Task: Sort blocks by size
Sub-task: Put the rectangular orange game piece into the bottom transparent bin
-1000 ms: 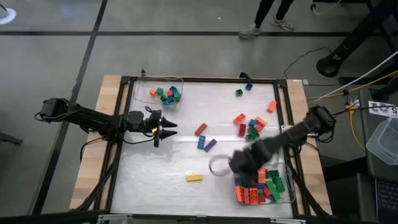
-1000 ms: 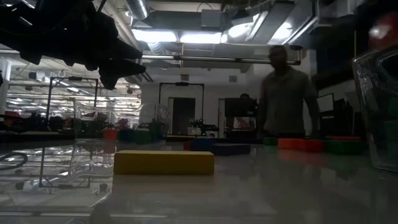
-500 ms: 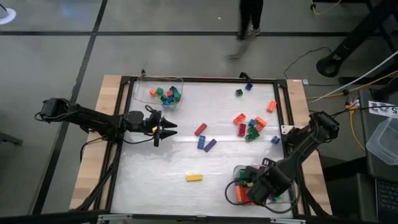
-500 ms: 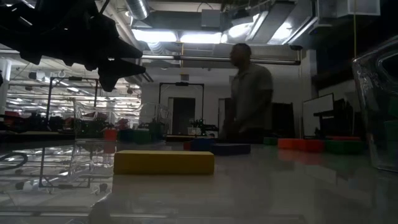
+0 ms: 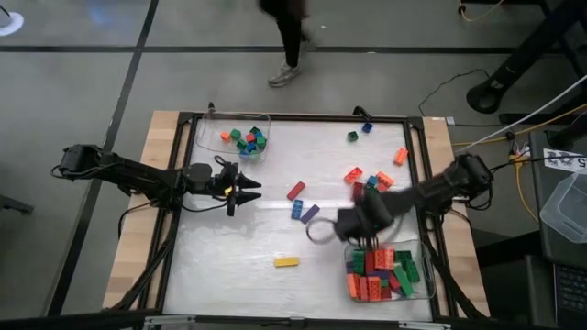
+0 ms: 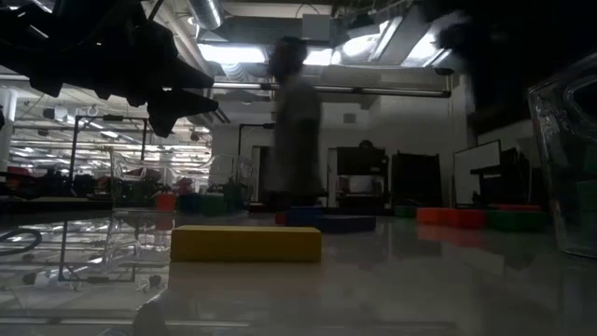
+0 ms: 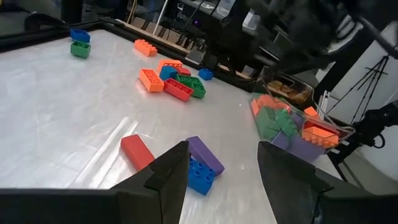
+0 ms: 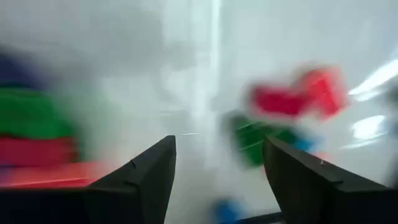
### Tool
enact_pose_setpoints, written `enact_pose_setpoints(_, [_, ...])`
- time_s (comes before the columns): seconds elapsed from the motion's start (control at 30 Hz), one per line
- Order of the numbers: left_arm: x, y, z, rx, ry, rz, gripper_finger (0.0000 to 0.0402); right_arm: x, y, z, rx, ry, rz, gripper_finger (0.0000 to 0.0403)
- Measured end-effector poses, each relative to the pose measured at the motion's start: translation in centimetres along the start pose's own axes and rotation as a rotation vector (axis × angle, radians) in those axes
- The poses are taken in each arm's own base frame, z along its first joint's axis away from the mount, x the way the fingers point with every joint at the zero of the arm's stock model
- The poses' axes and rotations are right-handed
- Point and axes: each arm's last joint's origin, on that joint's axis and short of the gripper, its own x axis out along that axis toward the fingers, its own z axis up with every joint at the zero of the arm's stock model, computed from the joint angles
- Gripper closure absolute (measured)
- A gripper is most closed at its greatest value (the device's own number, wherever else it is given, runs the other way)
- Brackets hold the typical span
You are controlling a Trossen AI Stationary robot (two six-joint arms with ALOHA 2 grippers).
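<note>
- Your right tool (image 5: 341, 223) has swung out of the near-right tray (image 5: 429, 275), where it was dipped half a second ago, and is now blurred over the counter (image 5: 229, 247) just beside that tray's far-left corner.
- Its fingers (image 8: 144, 180) stand apart with nothing between them; blurred red and green blocks show past them in the right wrist view.
- Your left tool (image 5: 249, 190) has not moved: it hovers at the counter's left side, pointing toward the middle, fingers (image 7: 168, 174) parted and empty.
- Past those fingers lie a red block (image 7: 137, 151) and a purple block (image 7: 205, 155) touching a blue block (image 7: 198, 174).
- The long blocks fill the near-right tray: orange, red, green and purple.
- The small tray (image 5: 266, 124) at the far left holds short blocks in green, blue, red and orange.
- Loose blocks still lie where they were: a cluster (image 5: 371, 183) right of centre, an orange block (image 5: 401, 156) near the right edge, a green and blue pair (image 5: 358, 133) at the far side.
- A yellow block (image 5: 286, 262) lies alone near the front; in the low view it sits in the foreground.
- A person (image 5: 289, 41) on the floor beyond the counter has walked leftward since the earlier frames.
</note>
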Motion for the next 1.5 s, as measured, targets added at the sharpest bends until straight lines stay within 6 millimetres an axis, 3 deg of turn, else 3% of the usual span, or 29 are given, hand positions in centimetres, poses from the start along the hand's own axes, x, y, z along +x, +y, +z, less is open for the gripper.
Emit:
enact_pose_setpoints(0.1, [0.0, 0.0, 0.0, 0.001, 0.001, 0.001, 0.0224, 0.6, -3.2, 1.2, -0.133, -0.016, -0.063, 0.0166])
enact_pose_setpoints(0.27, [0.0, 0.0, 0.0, 0.01, 0.004, 0.002, 0.0224, 2.3, -8.9, 2.9, -0.104, -0.027, -0.049, 0.0166])
enact_pose_setpoints(0.4, [0.0, 0.0, 0.0, 0.045, 0.005, 0.002, 0.0224, 4.1, -12.9, 2.8, -0.046, -0.004, -0.01, 0.0166])
enact_pose_setpoints(0.53, [0.0, 0.0, 0.0, 0.059, 0.005, 0.002, 0.0224, 6.1, -15.3, 2.0, -0.074, 0.024, 0.049, 0.0166])
enact_pose_setpoints(0.87, [0.0, 0.0, 0.0, 0.081, 0.004, 0.001, 0.0224, 10.7, -17.2, 0.4, -0.248, 0.047, 0.023, 0.0166])
enact_pose_setpoints(1.23, [0.0, 0.0, 0.0, 0.086, 0.003, 0.001, 0.0224, 13.0, -17.1, -0.4, -0.311, 0.05, -0.018, 0.0166])
enact_pose_setpoints(1.5, [0.0, 0.0, 0.0, 0.084, 0.003, 0.001, 0.0224, 14.8, -18.1, -0.5, -0.268, 0.069, 0.018, 0.0166])
